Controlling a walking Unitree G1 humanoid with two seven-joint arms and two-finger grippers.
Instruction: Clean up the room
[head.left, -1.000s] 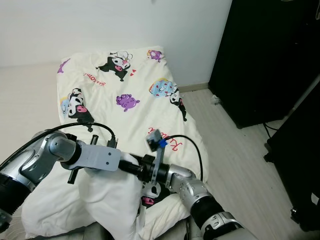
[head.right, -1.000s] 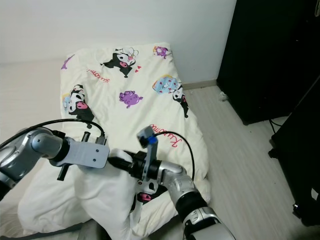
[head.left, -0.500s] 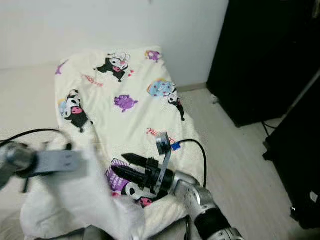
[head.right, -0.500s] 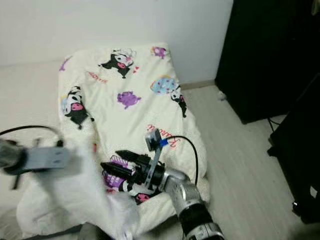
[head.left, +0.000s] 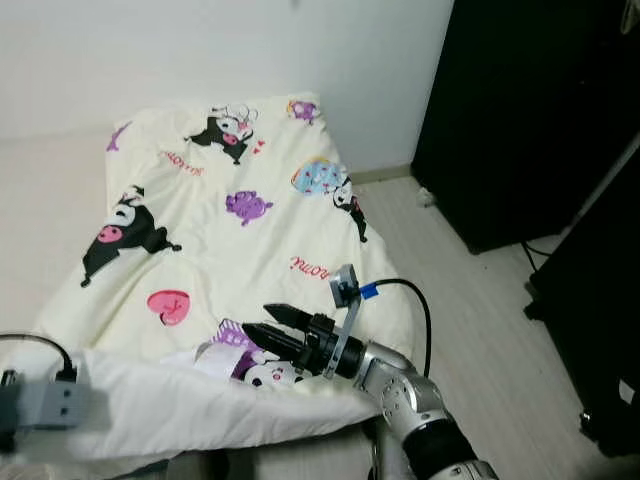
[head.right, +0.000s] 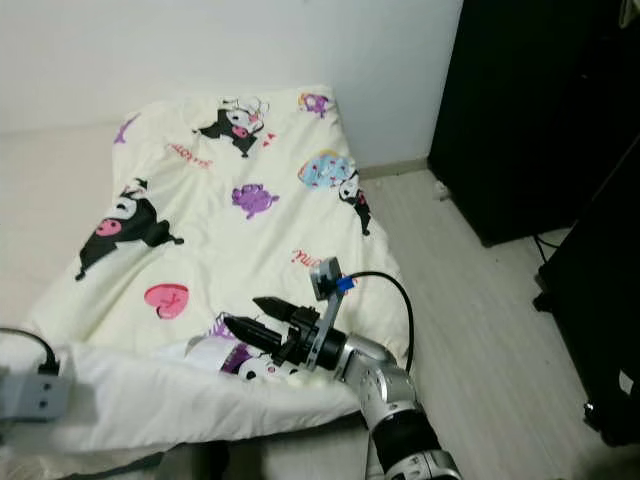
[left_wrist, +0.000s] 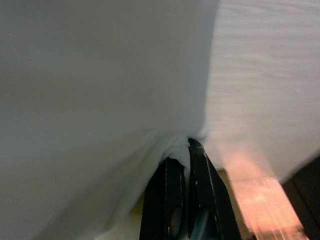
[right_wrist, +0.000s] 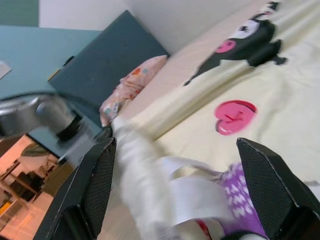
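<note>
Left pincer (left_wrist: 182, 150) grips the duvet (head.left: 230, 230); right pincer (head.left: 262, 324) gapes.

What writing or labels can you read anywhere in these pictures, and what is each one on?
Red cursive word on the cream blanket, near the right hand: too blurred to read.
Red cursive word near the blanket's far end, beside the black cartoon figure: too small to read.
The pink heart carries a mark, but it cannot be made out.
Nothing else bears legible words or numbers.

Bare floor (head.left: 470, 320) rightward — black cabinet (head.left: 530, 110) beyond
</note>
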